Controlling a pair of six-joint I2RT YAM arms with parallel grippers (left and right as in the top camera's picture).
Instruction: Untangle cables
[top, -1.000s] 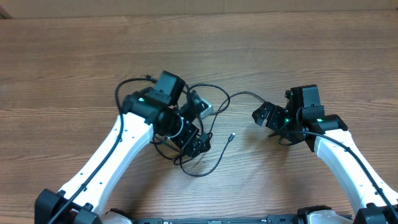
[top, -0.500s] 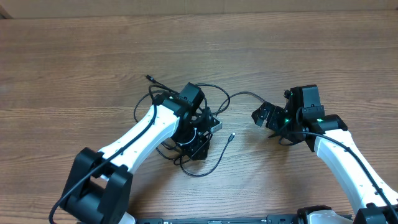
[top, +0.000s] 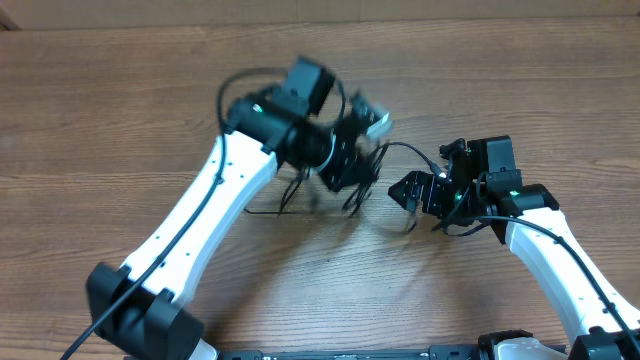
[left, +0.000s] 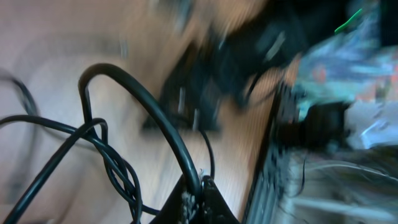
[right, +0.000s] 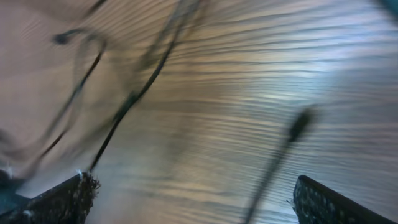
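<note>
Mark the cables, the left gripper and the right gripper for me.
cables (left: 161, 119): left wrist view, on the black arc of cord leading into the jaws.
left gripper (top: 350, 178): overhead view, blurred, between its shut fingertips.
right gripper (top: 406, 190): overhead view, between its open fingertips.

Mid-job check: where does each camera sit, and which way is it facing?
Overhead: above the table, looking down; shows left arm, right arm, left gripper holding the cables up.
Left wrist: behind its shut fingers, facing the gripped cables; blurred.
Right wrist: between its open fingertips, facing the table and cables.
Shared: all three show the cables.
</note>
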